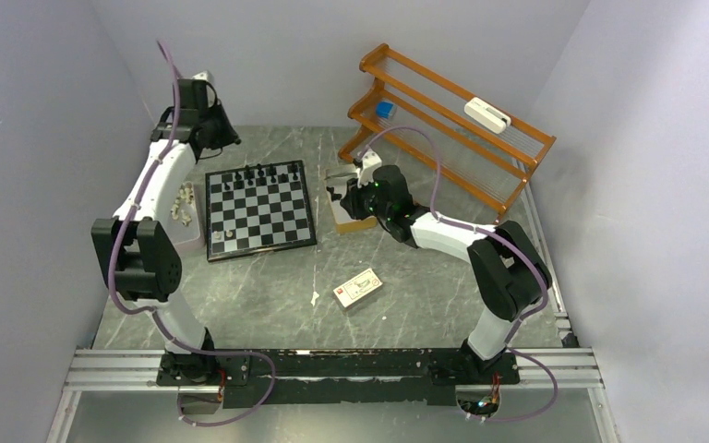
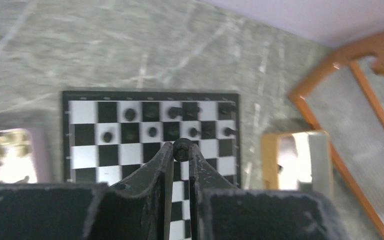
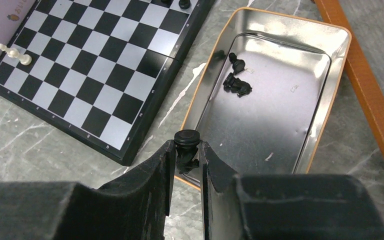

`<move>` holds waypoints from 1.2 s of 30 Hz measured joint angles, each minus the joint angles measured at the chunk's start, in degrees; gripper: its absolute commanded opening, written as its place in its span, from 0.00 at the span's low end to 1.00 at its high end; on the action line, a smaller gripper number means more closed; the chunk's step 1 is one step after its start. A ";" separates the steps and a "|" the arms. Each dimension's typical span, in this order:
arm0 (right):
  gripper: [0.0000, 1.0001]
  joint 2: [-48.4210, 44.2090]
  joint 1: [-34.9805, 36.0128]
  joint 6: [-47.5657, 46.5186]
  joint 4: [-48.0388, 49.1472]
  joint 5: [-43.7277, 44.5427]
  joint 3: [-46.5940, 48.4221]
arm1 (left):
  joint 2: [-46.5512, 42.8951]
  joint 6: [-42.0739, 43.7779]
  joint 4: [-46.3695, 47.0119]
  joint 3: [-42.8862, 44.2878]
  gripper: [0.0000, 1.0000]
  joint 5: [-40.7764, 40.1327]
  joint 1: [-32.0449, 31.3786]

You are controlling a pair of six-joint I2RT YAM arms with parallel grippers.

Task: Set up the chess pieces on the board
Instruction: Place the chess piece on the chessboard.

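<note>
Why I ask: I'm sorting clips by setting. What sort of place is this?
Likely a robot test cell: plain pale walls enclose a grey marbled tabletop, and a white-and-black left arm and right arm are mounted on a silver metal rail.

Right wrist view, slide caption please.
Right end effector grips a small black chess piece over a shiny metal tin's rim, beside the black-and-white chessboard.
</note>
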 measured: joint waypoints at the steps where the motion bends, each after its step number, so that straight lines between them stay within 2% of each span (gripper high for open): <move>1: 0.27 0.00 0.00 0.26 0.02 0.00 0.00 | -0.07 0.28 -0.02 0.00 0.10 -1.31 0.92; 7: 0.27 0.02 0.00 1.42 -0.24 1.40 0.00 | 1.16 2.27 -0.31 0.00 0.09 -7.48 4.46; 15: 0.27 0.00 -0.31 2.16 0.20 1.44 -0.24 | 5.03 3.82 0.63 -1.09 0.11 -11.67 6.99; 19: 0.27 0.02 -0.39 2.25 0.59 1.27 -0.68 | 7.21 4.15 1.49 -2.14 0.09 -12.39 7.37; 36: 0.27 0.02 -0.87 2.29 0.70 1.11 -0.68 | 14.84 4.52 6.69 -4.72 0.09 -14.45 7.37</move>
